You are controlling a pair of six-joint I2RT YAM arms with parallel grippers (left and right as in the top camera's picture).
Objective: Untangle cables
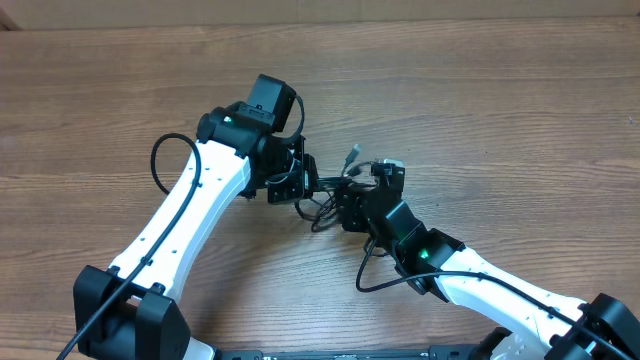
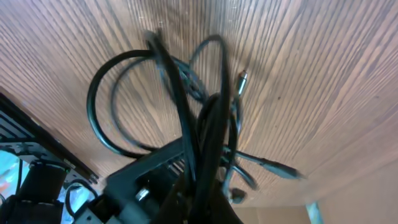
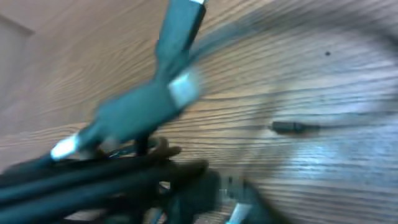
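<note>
Black cables (image 1: 323, 204) sit tangled on the wooden surface (image 1: 480, 110), bunched between my left gripper (image 1: 305, 183) and right gripper (image 1: 353, 202); the left pair of jaws is shut; whether the right pair is clamped or parted, I cannot tell from these views

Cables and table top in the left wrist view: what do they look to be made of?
The cables: probably a black rubber or plastic jacket, smooth with a soft sheen, bending in loose loops. One plug tip looks like bare metal, silvery. The table: wood or wood-look laminate, matte, with fine straight grain lines; the picture cannot settle which.
</note>
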